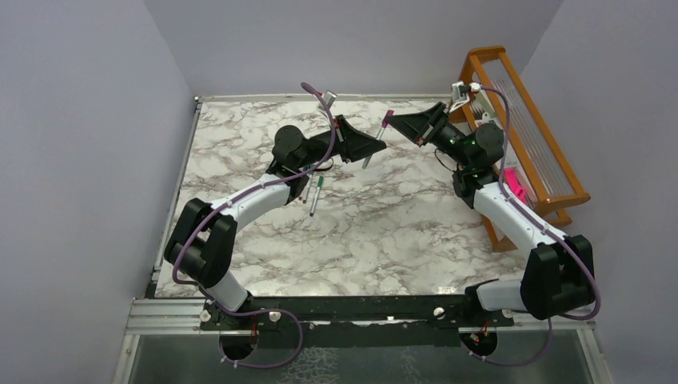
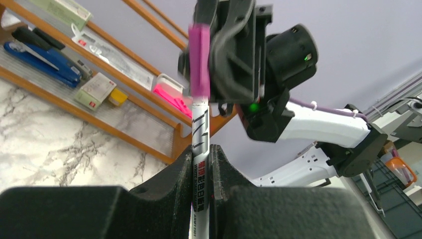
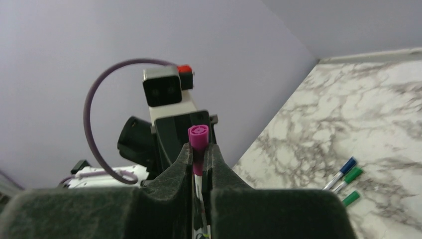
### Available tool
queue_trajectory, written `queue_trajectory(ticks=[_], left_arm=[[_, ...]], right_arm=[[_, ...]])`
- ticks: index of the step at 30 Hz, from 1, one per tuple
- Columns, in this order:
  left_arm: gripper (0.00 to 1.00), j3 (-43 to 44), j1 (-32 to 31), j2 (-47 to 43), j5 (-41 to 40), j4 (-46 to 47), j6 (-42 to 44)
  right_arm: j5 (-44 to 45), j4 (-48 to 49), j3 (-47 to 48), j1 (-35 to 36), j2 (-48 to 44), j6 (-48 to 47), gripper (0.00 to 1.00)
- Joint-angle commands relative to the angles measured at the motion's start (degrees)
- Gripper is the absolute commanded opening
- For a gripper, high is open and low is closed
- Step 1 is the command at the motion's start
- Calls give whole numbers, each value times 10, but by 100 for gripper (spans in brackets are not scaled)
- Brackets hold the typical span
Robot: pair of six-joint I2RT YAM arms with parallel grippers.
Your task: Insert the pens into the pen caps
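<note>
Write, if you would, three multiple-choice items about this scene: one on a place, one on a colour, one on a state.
1. At which side of the table does the wooden rack stand?
A. left
B. right
C. the middle

2. What colour is the cap in the right pincer?
A. green
B. blue
C. magenta

3. How is the left pincer?
A. wide open and empty
B. shut on the pen
C. lying flat on the marble

Answers: 1 B, it shows at the right of the top view; 2 C, the right wrist view shows magenta; 3 B, the pen is clamped in it.
</note>
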Motion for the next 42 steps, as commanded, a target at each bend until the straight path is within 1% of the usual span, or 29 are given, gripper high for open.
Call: queue_trajectory(ticks=[1, 7, 12, 18, 27, 38, 42], left_arm=[[0, 8, 7, -13, -54, 55, 2], [0, 14, 7, -11, -54, 55, 2], [0, 33, 7, -2, -54, 55, 1], [0, 71, 6, 21, -48, 55, -3], [0, 155, 6, 52, -48, 58, -18], [0, 274, 13, 123, -45, 59, -35], [0, 289, 22, 130, -44, 59, -37]], right_arm=[[-92, 67, -25, 17, 18, 67, 1], [-99, 44, -11, 17, 18, 44, 1], [-105, -79, 9, 17, 3, -45, 1], [-134, -183, 8, 17, -9, -107, 1], [-168, -261, -30, 18, -27, -160, 1], [-216, -299, -64, 19, -26, -185, 1], [-217, -309, -61, 20, -28, -191, 1]])
